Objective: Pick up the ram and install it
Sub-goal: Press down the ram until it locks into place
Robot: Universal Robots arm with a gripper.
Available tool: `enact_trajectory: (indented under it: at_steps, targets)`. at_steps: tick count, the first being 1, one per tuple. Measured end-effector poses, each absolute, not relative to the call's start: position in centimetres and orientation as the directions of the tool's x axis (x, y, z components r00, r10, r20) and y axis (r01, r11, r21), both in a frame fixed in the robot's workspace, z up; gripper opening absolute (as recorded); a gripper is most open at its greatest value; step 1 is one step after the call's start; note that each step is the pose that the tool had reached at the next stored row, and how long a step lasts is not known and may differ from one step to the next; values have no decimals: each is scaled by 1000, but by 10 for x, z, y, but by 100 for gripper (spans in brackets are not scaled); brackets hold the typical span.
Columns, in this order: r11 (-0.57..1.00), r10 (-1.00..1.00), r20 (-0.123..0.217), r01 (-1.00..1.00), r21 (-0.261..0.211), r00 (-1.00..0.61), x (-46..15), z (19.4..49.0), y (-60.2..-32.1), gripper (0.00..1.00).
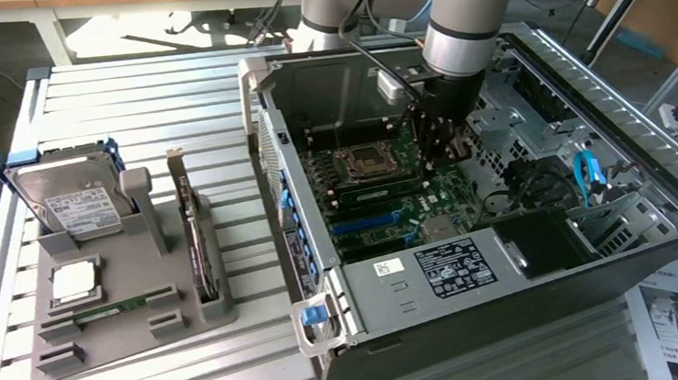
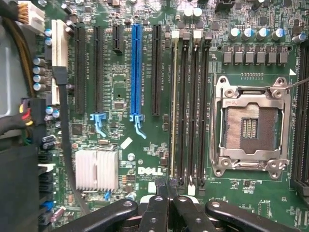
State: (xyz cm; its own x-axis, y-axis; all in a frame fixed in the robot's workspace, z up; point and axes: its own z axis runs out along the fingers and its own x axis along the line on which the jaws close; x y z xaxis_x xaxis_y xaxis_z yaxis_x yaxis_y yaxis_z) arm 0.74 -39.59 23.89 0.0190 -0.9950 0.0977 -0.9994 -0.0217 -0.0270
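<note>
One arm reaches down into the open computer case (image 1: 490, 232); your gripper (image 2: 168, 193) has its fingers (image 2: 157, 205) pressed together, just above the motherboard (image 2: 125, 72); the ram (image 2: 173, 106) stands on edge in the memory slot nearest the blue slot (image 2: 136, 72), beside the empty processor socket (image 2: 251, 126); you can see its thin edge running away from the fingertips.

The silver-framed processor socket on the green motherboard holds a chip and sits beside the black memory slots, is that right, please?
Not quite: the silver-framed processor socket is empty, as the wrist view shows its bare contact field. It does sit beside the black memory slots on the green motherboard.
</note>
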Motion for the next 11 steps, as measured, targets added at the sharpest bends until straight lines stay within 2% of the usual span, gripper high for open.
enact_trajectory:
  at_steps: [11]
  targets:
    - [-22, -995, 98, -999, -27, 19, 7, 230, -396, 11]
